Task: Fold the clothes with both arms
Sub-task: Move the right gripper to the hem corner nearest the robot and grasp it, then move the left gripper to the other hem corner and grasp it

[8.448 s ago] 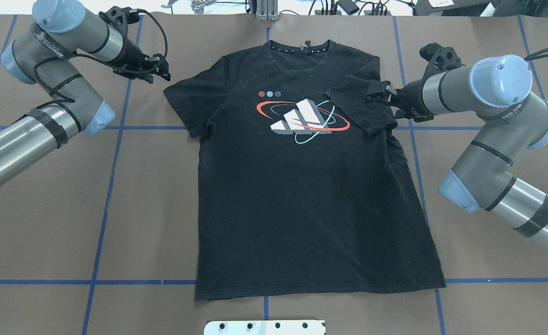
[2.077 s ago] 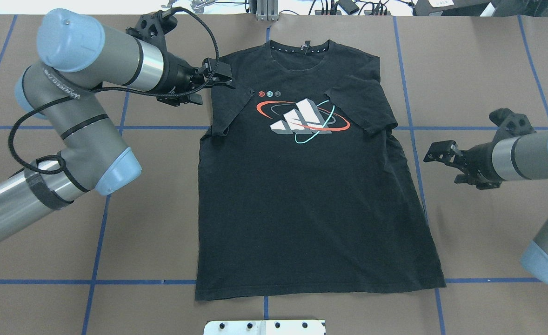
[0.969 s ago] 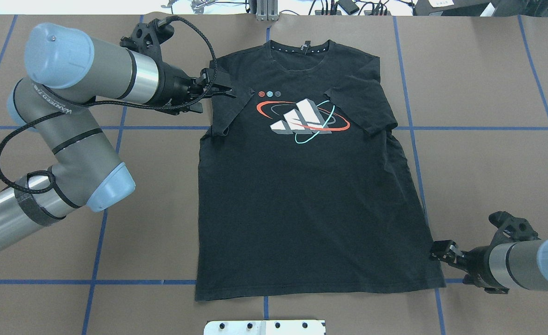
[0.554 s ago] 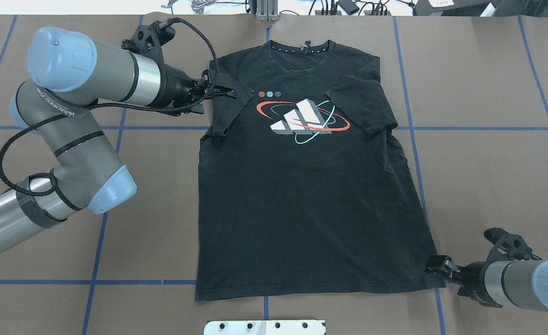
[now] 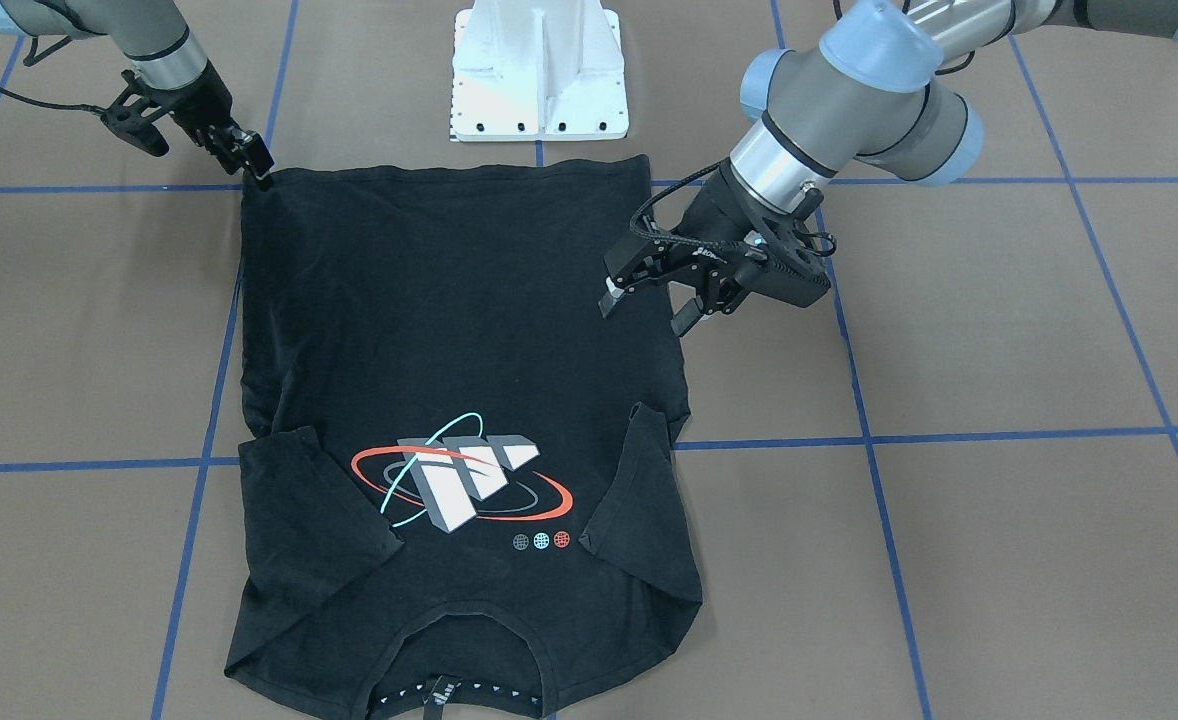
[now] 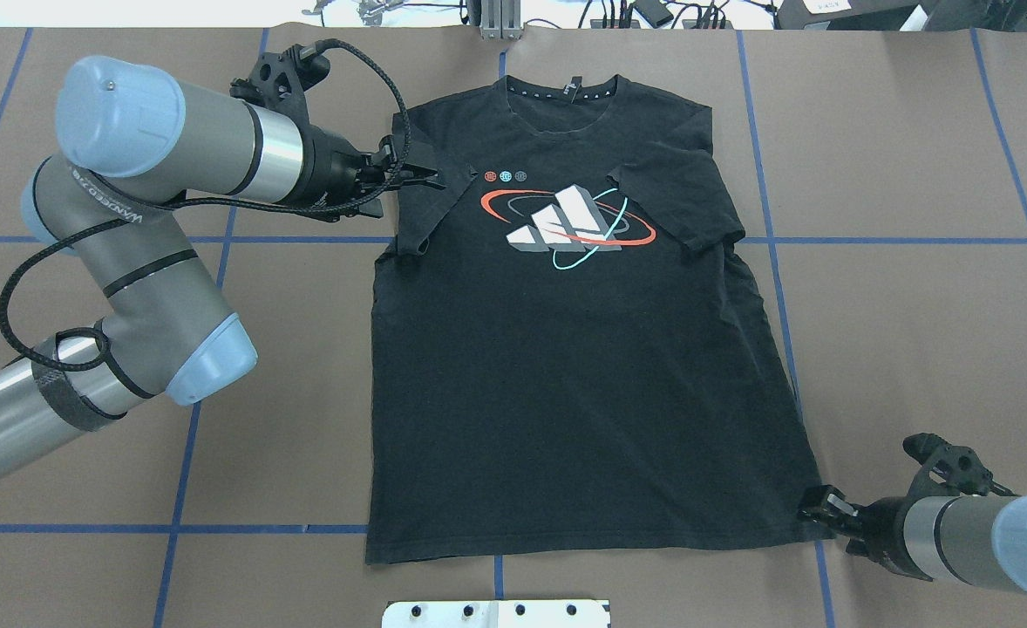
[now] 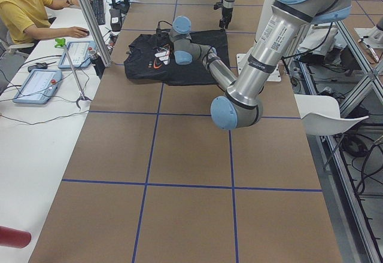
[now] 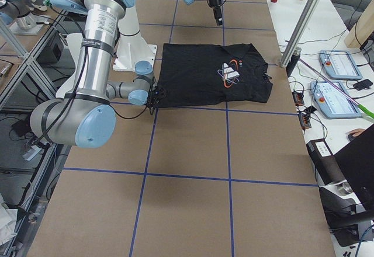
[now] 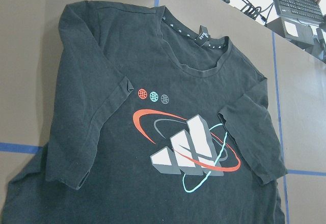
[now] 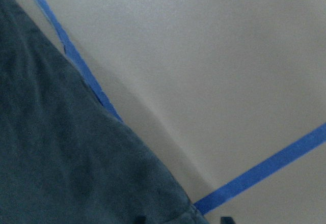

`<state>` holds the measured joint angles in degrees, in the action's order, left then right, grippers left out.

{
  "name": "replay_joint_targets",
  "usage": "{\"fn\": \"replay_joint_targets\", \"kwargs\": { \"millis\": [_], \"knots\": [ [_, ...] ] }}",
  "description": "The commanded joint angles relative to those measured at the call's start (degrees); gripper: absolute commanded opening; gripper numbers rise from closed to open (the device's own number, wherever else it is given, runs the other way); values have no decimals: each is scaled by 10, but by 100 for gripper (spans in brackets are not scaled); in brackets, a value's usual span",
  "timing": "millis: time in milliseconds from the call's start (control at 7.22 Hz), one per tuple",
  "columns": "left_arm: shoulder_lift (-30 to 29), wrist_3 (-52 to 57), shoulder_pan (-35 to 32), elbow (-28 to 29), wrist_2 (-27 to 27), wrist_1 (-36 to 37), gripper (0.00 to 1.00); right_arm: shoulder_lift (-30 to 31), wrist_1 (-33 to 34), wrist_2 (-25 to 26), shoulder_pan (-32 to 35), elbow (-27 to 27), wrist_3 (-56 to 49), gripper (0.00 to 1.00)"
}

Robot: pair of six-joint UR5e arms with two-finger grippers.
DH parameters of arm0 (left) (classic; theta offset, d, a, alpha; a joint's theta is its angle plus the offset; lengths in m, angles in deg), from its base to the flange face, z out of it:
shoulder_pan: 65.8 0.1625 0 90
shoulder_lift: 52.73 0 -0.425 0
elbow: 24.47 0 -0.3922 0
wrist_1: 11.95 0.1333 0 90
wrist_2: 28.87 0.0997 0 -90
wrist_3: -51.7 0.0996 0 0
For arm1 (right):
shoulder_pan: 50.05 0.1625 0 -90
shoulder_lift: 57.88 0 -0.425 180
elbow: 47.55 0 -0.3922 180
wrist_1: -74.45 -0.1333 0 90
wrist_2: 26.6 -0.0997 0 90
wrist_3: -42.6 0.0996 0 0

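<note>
Two grippers are flanking the job. At upper left of the overhead view, my left gripper [image 6: 426, 174] is hovering with fingers spread over a tucked-in sleeve [image 6: 422, 209]. Centre frame, the black T-shirt [image 6: 583, 375] is lying flat, collar [image 6: 561, 92] toward the top. At lower right, my right gripper [image 6: 814, 508] is straddling the hem corner [image 6: 803, 525], fingers apart, gripping nothing; it is sitting nearer the hem.

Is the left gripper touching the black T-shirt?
Apart. The exterior right view shows the left gripper hanging in the air, well clear of the T-shirt.
</note>
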<state>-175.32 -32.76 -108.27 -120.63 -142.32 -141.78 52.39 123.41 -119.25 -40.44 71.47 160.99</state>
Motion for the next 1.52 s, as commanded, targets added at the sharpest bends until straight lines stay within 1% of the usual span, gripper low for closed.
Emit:
{"fn": "replay_joint_targets", "kwargs": {
  "millis": [0,277,415,554,692,831,969,1108,1246,1385],
  "knots": [
    [2,0,0,0,0,1,99,-1,-1,0,1,3,0,0],
    [1,-1,0,-1,0,12,99,3,-1,0,2,15,-1,0],
    [1,-43,6,-4,2,28,99,11,-1,0,2,30,0,0],
    [35,-106,60,-43,77,49,99,21,-1,-4,2,47,0,0],
    [78,-142,125,-106,151,86,99,25,-1,-9,2,64,4,0],
    [96,-202,166,-166,162,158,99,28,-1,-15,2,68,5,0],
    [98,-251,229,-191,202,228,99,28,-1,-16,2,69,5,0],
    [121,-287,273,-199,236,231,99,28,-1,-17,-2,69,5,0],
    [153,-327,310,-219,241,231,99,28,-1,-17,-8,69,5,0],
    [177,-335,337,-219,244,231,99,28,-1,-17,-10,69,6,0]
  ]
}}
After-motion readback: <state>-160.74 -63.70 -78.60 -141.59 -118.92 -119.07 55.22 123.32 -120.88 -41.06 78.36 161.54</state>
